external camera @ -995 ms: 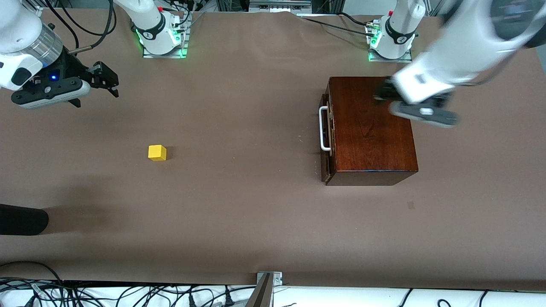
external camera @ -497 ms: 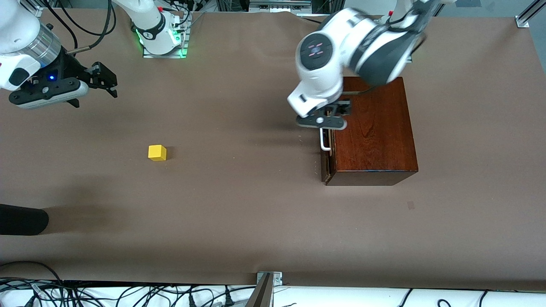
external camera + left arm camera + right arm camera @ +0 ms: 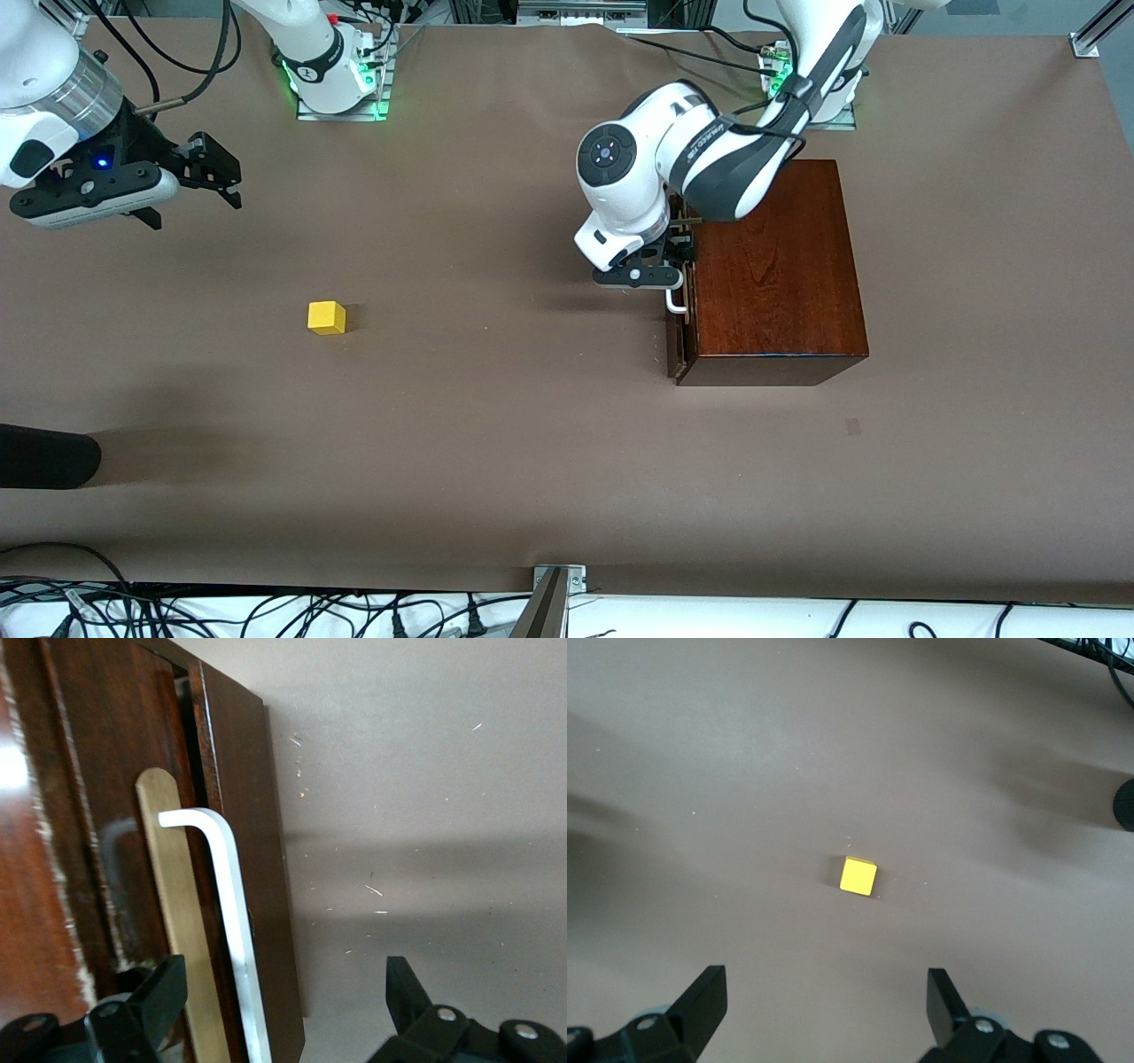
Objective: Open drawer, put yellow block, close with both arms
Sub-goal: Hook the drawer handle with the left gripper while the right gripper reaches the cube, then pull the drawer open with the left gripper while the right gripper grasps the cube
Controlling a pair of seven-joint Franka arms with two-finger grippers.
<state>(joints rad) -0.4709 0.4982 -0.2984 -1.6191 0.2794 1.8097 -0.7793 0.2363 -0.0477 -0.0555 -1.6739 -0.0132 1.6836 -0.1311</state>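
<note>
The dark reddish-brown wooden box (image 3: 775, 275) stands toward the left arm's end of the table, its drawer shut or nearly shut. The drawer's white bar handle (image 3: 676, 304) (image 3: 232, 921) faces the table's middle. My left gripper (image 3: 675, 252) (image 3: 282, 997) is open at the drawer front, one finger (image 3: 151, 997) on each side of the handle, apart from it. The yellow block (image 3: 326, 317) (image 3: 858, 875) lies on the table toward the right arm's end. My right gripper (image 3: 217, 170) (image 3: 826, 1003) is open and empty, up in the air over bare table beside the block.
The table is covered in brown paper (image 3: 496, 425). A black rounded object (image 3: 44, 456) juts in at the table's edge by the right arm's end, nearer the front camera than the block. Cables run along the table's edges.
My left arm has swung from over the box top across to the drawer front and come down around the handle. My right gripper has drifted slightly. The block and box have not moved.
</note>
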